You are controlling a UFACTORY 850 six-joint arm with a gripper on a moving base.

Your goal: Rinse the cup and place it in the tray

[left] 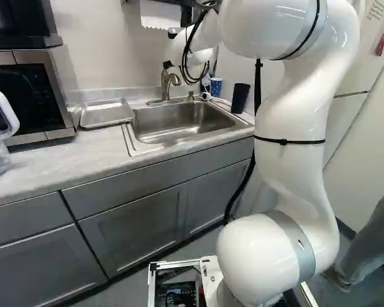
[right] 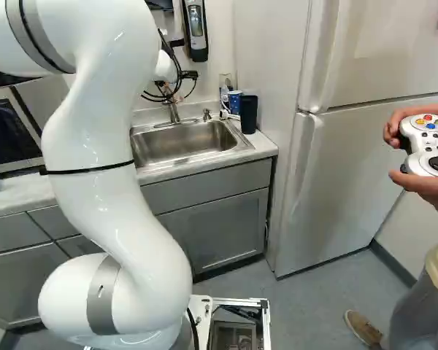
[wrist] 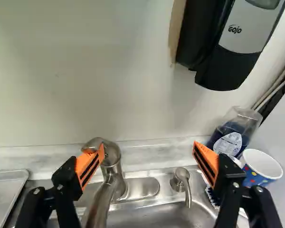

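Wrist view: my end effector (right: 179, 82) is spread apart, one tip near the faucet (wrist: 115, 164); dotted cup (wrist: 256, 178) and dark cup (left: 240, 98) sit outside the sink's (left: 179, 121) edge toward the right, tray (left: 105, 114) toward the lower left.

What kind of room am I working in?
Likely a kitchenette or break room: a sink set in the counter, a microwave beside it, and a fridge.

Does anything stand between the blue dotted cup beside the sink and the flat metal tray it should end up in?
Yes. The curved metal faucet and the short metal pump rise at the back of the steel sink, between the cup and the tray.
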